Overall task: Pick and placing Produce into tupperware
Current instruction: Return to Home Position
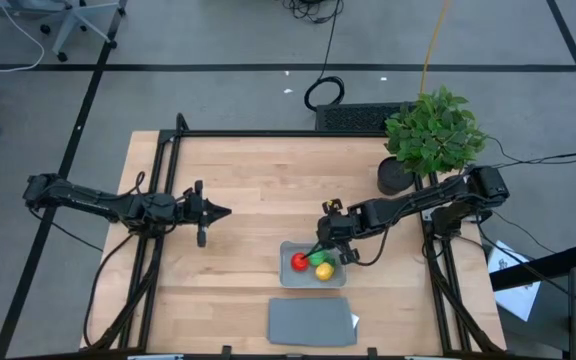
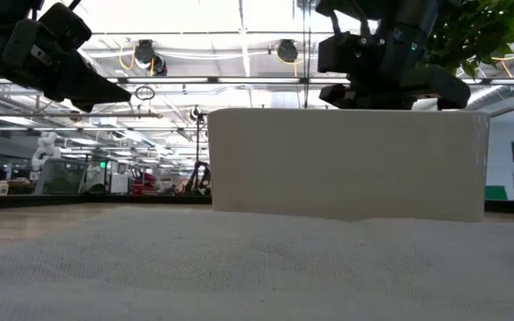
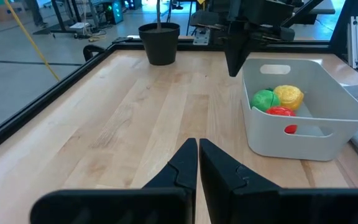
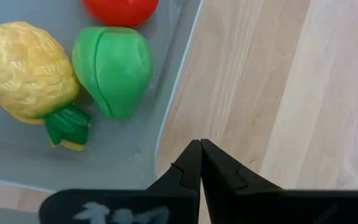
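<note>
One tupperware [image 1: 286, 276] on the wooden tabletop [image 1: 248, 170] holds three produce pieces: red [image 1: 299, 262], green [image 1: 315, 258], yellow [image 1: 324, 271]. The right tool [image 1: 320, 245], fingers pressed together, hovers at its edge. The left tool [image 1: 223, 211], likewise closed, is well apart. One cloth [image 1: 311, 322], one potted plant [image 1: 435, 130]; grey floor around.

We find the bin [image 1: 340, 281] low and centre on the table [image 1: 258, 170], holding the tomato [image 1: 299, 263], the pineapple [image 1: 325, 271] and a third fruit [image 1: 318, 257]. The cloth [image 1: 311, 322] lies just below it, the potted plant [image 1: 436, 130] upper right, the left gripper [image 1: 223, 211] mid-left, the right gripper [image 1: 319, 246] over the bin's upper edge.
</note>
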Action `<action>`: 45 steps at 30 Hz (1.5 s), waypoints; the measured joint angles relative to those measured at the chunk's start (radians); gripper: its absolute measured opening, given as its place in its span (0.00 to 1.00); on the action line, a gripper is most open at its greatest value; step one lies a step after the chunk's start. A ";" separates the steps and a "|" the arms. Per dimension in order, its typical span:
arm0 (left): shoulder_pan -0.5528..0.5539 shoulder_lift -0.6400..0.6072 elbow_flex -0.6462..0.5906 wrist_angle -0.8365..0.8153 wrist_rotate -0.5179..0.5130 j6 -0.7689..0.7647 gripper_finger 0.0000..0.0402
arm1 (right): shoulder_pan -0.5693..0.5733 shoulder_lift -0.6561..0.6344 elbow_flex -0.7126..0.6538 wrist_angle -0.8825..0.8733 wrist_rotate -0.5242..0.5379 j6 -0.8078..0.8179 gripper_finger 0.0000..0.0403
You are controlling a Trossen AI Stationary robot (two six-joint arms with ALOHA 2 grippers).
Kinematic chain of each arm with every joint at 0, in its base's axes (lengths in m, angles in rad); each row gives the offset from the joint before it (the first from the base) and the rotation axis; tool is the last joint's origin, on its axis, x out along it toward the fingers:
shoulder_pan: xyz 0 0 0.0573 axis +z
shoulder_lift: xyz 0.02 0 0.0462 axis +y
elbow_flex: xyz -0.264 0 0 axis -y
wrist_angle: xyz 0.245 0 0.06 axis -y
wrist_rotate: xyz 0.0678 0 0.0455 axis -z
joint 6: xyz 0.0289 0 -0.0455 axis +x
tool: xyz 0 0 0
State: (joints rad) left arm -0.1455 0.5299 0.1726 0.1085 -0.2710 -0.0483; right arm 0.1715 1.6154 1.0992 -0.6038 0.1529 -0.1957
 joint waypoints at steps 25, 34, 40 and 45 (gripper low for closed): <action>0.000 0.000 0.000 -0.002 0.001 -0.018 0.05 | 0.005 0.000 0.000 0.019 -0.063 0.022 0.00; 0.000 0.000 0.000 -0.001 0.003 -0.015 0.05 | -0.046 0.000 0.000 0.113 -0.024 -0.029 0.00; 0.000 0.000 0.000 -0.001 0.001 -0.009 0.05 | -0.048 -0.029 0.000 0.134 -0.023 -0.055 0.00; 0.001 0.000 0.000 0.007 0.000 0.014 0.05 | -0.037 -0.088 0.000 0.155 -0.023 -0.053 0.00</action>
State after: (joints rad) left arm -0.1448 0.5301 0.1726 0.1156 -0.2707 -0.0346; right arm 0.1348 1.5277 1.0992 -0.4491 0.1302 -0.2491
